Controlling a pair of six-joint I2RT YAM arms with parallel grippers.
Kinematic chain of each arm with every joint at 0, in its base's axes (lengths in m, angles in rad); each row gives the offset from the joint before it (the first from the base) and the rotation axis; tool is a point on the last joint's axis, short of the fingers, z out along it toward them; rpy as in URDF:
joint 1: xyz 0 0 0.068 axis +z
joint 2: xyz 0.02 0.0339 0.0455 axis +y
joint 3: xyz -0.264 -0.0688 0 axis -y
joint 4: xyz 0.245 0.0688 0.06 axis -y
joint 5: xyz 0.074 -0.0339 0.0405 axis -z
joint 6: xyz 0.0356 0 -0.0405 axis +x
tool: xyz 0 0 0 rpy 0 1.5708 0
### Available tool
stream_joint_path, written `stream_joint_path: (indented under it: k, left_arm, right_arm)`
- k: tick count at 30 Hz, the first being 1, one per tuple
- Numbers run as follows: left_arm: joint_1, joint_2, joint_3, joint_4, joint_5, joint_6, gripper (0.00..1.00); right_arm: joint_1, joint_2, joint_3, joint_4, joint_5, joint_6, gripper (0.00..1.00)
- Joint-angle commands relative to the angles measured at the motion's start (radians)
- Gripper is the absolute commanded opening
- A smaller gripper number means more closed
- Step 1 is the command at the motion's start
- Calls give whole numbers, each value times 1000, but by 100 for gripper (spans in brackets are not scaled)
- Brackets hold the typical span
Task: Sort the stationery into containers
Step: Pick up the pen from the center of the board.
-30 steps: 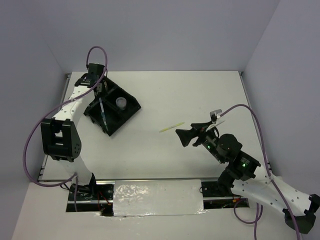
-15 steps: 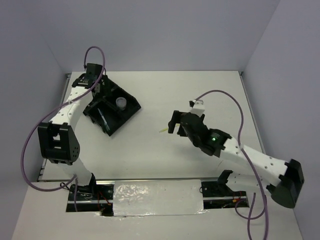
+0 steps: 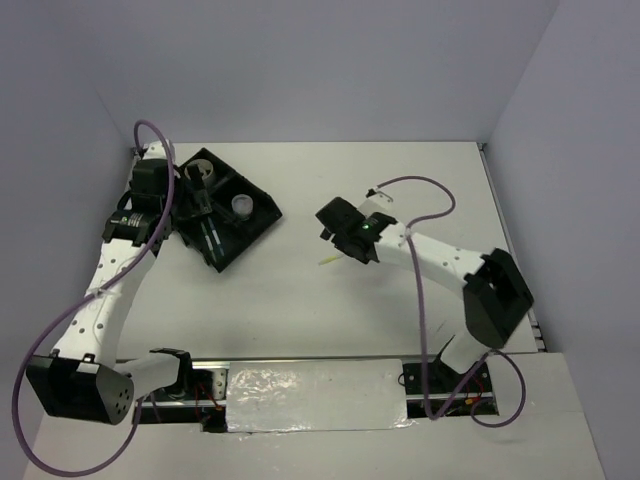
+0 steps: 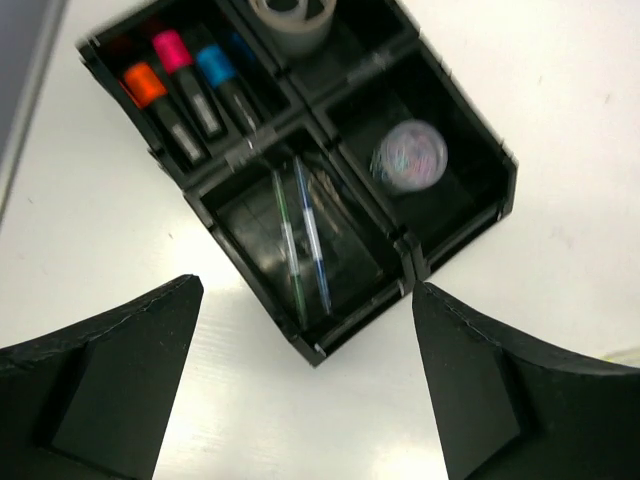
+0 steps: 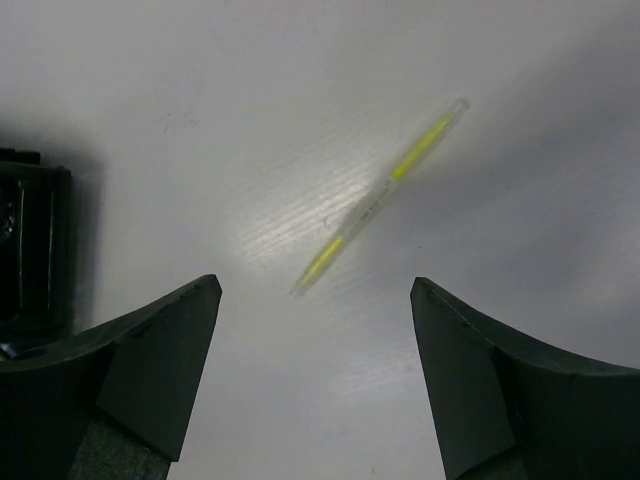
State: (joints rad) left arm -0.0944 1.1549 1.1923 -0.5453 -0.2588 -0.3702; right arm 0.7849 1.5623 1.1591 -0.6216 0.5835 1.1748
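Note:
The black tray holds orange, pink and blue highlighters in one compartment. A greyish tape roll and a clear round tub each have their own compartment. Two thin pens lie side by side in the nearest one. My left gripper hovers open and empty above the tray's near corner. A yellow-green pen lies on the white table. My right gripper hangs open over it, the pen's lower end just ahead of the fingertips. From above, only the pen's tip shows beside the right gripper.
The tray sits at the back left of the white table, with its corner at the left edge of the right wrist view. Grey walls close in the back and sides. A purple cable loops beside each arm.
My left gripper has opened and drawn back from the tray, leaving a pen lying in the near compartment. My right arm has swung left and now stands over the yellow-green pen.

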Motion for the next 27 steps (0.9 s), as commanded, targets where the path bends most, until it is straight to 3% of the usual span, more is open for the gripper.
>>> stream_joint_path:
  k: [1,6,14,17,22,24,25,27]
  left_arm:
    - [-2,0,-39,35,76,-7,99]
    - [-2,-12,-49,30,64,-1,99]
    - [-1,-29,-48,30,98,-4,99]
    - [-1,-32,-48,30,98,-4,99]
    - [-1,-31,-48,30,104,-4,99]
    - [-1,-27,-48,28,108,-4,99]
    - [-1,-26,-48,30,128,-7,99]
    - [-1,-21,-56,36,183,-12,99]
  right_arm:
    - [-21,143,152,-121,24,143,84]
    - [-50,347,306,-236,-4,200,82]
    - [-69,432,260,-194,-57,230,79]
    - [-76,453,241,-173,-80,221,72]
    - [-118,453,134,-64,-155,186,52]
    - [-122,423,73,-11,-171,168,26]
    - [-122,410,54,-7,-174,174,0]
    - [-110,360,4,52,-185,155,0]
